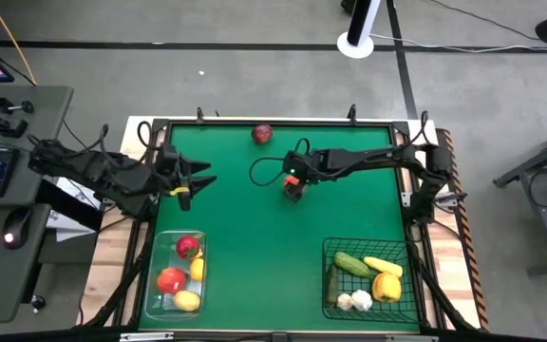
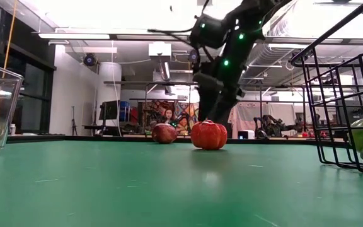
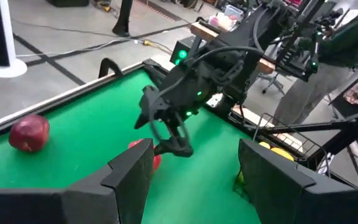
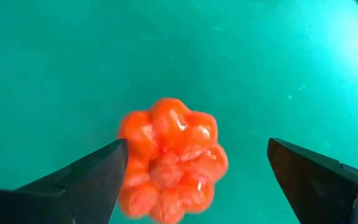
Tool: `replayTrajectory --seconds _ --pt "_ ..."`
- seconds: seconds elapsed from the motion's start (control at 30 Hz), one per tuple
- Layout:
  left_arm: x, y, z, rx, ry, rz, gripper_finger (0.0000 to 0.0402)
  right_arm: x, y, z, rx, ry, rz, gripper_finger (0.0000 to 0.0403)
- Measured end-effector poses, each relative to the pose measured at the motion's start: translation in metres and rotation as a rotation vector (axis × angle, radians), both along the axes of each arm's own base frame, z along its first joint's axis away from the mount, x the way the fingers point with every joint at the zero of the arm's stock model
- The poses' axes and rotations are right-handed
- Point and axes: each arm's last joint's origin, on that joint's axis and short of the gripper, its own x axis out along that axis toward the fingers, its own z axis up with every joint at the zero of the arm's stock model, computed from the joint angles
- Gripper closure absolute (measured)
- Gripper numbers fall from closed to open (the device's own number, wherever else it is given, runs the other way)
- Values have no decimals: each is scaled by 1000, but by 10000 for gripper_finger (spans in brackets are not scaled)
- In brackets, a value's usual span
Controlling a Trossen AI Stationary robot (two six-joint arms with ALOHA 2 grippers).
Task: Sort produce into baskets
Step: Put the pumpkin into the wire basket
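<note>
An orange-red ribbed tomato (image 1: 295,195) rests on the green table mat near its middle; it also shows in the low view (image 2: 208,135) and the right wrist view (image 4: 171,158). My right gripper (image 1: 293,186) is open just above it, pointing down, one finger on either side (image 4: 197,152), one fingertip close to the tomato's edge. A dark red apple (image 1: 262,134) lies near the far edge. My left gripper (image 1: 207,180) is open and empty at the table's left side. The clear bin (image 1: 153,285) and the black wire basket (image 1: 328,249) stand at the near edge.
The clear bin at the near left holds red apples and lemons (image 1: 187,301). The wire basket at the near right holds a cucumber (image 1: 353,264), a yellow pepper (image 1: 386,286) and garlic (image 1: 360,300). Green mat (image 1: 254,247) lies bare between them. A person sits far behind the table (image 2: 167,116).
</note>
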Motion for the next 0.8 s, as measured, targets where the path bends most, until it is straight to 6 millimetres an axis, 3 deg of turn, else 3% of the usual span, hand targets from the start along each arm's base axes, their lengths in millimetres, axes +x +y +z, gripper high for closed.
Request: replayTrajectory --seconds 0.2,0.4,0.5,0.67,0.8 --pt "16 -6 -10 -11 50 2 181 11 -2 -28 179 -16 -68 26" --pt "33 -13 -21 -5 117 -20 181 19 1 -63 206 52 -101 27" --pt "36 -14 -23 -3 127 -22 181 20 4 -68 233 55 -142 33" --pt "30 -12 -18 -3 102 -31 181 18 8 -50 205 11 -93 68" --pt "17 -7 3 10 33 -46 181 14 12 -6 205 -134 -37 108"
